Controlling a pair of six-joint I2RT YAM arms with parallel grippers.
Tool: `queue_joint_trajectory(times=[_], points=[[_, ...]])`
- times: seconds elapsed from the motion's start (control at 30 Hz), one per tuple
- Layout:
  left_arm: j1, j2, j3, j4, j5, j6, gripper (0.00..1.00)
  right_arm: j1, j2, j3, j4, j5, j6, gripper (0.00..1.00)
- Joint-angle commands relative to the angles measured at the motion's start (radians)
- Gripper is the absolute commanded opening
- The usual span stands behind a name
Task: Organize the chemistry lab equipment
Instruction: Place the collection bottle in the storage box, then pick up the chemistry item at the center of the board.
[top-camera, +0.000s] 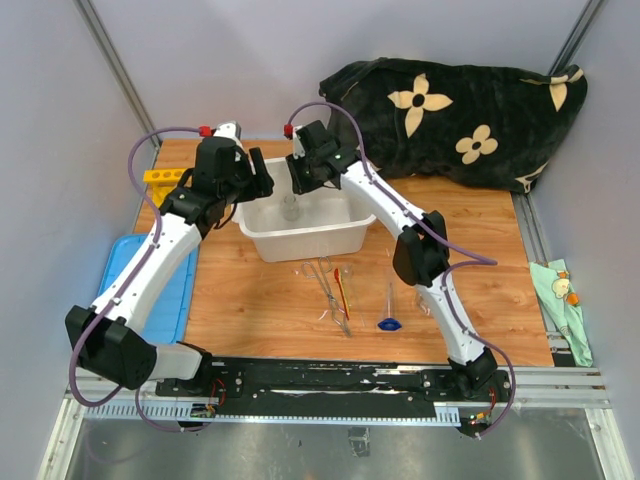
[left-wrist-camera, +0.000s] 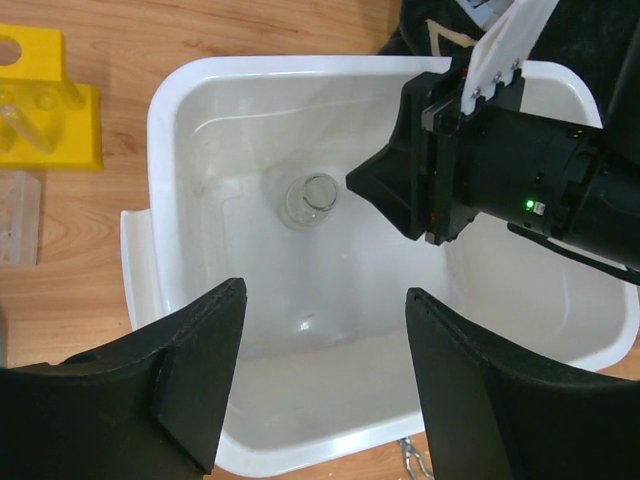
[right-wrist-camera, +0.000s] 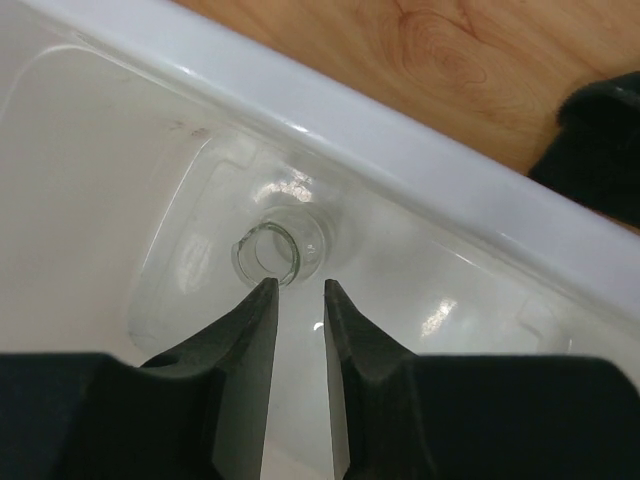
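Note:
A clear glass flask (top-camera: 290, 208) stands upright inside the white bin (top-camera: 300, 243). It also shows in the left wrist view (left-wrist-camera: 308, 200) and the right wrist view (right-wrist-camera: 276, 250). My right gripper (top-camera: 303, 178) hangs just above the flask's mouth. Its fingers (right-wrist-camera: 300, 288) stand a narrow gap apart with nothing between them. My left gripper (top-camera: 256, 176) is wide open and empty over the bin's near-left part (left-wrist-camera: 325, 300). Metal tweezers (top-camera: 331, 292), a thin red-orange tool (top-camera: 341, 284) and a blue-based glass piece (top-camera: 389, 322) lie on the wood in front of the bin. The yellow rack (top-camera: 165, 176) sits at the back left.
A blue lid (top-camera: 150, 290) lies at the table's left edge. The black flower-patterned blanket (top-camera: 460, 110) fills the back right. A green cloth (top-camera: 560, 292) lies off the right edge. A small clear piece (left-wrist-camera: 18, 215) rests beside the rack (left-wrist-camera: 40, 100).

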Motion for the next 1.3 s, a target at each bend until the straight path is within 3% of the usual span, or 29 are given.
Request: queue_joint_trajectory(times=[0.0,0.13,0.33,0.47,0.63,0.77,0.87,1.07,1.27], points=[[0.003,0.010,0.019,0.038,0.020,-0.004,0.69,0.009,-0.086,-0.026,0.037,0.045,-0.017,0.27],[0.003,0.023,0.031,0.042,0.036,-0.001,0.70,0.006,-0.156,-0.051,0.035,0.070,-0.027,0.27],[0.003,0.087,0.114,0.061,0.071,0.010,0.69,-0.034,-0.419,-0.192,0.003,0.141,-0.079,0.27],[0.003,0.166,0.203,0.098,0.132,-0.007,0.69,-0.137,-0.632,-0.352,-0.056,0.154,-0.078,0.29],[0.002,0.316,0.361,0.108,0.240,-0.029,0.70,-0.277,-0.832,-0.502,-0.209,0.201,-0.049,0.29],[0.003,0.469,0.555,0.030,0.334,-0.018,0.70,-0.295,-0.960,-0.615,-0.358,0.304,-0.036,0.29],[0.009,0.567,0.672,-0.027,0.394,-0.029,0.70,-0.295,-1.103,-0.768,-0.395,0.295,0.027,0.31],[0.021,0.586,0.617,0.018,0.457,-0.077,0.68,-0.292,-1.421,-1.184,-0.375,0.252,0.177,0.34],[-0.009,0.553,0.513,0.050,0.435,-0.071,0.65,-0.249,-1.604,-1.400,-0.367,0.251,0.238,0.35]])
